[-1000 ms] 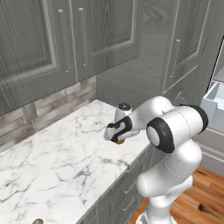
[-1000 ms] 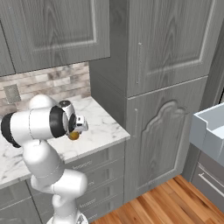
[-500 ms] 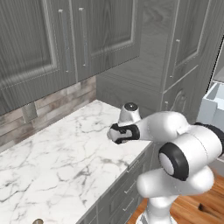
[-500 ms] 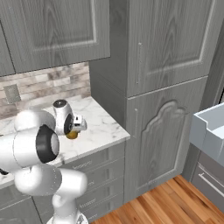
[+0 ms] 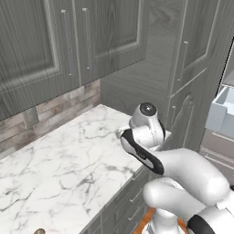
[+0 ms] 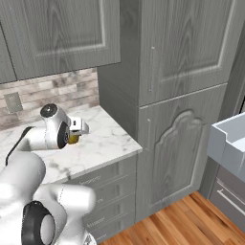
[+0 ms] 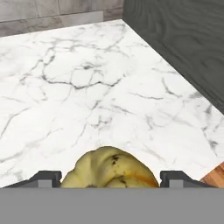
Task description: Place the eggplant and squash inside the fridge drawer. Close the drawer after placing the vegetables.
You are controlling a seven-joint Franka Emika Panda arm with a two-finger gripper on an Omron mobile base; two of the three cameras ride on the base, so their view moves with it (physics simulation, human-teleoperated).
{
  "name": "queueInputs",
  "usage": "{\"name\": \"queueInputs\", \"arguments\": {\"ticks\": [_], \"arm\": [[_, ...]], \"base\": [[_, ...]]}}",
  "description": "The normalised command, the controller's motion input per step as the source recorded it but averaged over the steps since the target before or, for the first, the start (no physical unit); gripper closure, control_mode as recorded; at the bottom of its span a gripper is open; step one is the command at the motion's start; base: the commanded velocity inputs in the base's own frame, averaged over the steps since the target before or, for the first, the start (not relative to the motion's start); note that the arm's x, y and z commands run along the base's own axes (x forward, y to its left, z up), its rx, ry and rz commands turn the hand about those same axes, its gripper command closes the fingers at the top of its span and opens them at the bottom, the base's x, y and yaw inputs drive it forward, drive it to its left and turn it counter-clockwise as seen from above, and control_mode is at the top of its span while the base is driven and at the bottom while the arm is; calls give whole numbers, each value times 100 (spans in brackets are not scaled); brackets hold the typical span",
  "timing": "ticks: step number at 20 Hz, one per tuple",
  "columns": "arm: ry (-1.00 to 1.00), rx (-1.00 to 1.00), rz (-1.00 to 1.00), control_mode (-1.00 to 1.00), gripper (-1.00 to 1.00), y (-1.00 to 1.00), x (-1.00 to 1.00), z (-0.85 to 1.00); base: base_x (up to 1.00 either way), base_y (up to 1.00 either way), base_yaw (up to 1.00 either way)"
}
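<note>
Tool jaws wide w/ ribbed yellow squash between fingertips, above marble counter.

Kitchen: grey cabinets, marble counter.

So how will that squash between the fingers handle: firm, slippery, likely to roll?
The squash looks rigid and lobed, so probably firm. Its rounded, ribbed sides may slip in the gripper. If released on the marble counter, it could roll.
</note>
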Motion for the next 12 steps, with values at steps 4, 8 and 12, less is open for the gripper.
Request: {"name": "queueInputs", "arguments": {"ticks": [4,8,12], "arm": [[-13,2,0,-100,100,-17,-87,70],[-7,2,0,-100,100,-26,-94,52],[-4,4,0,-100,100,-40,-92,44]], "base": [[0,0,0],[0,0,0],[0,0,0]]}}
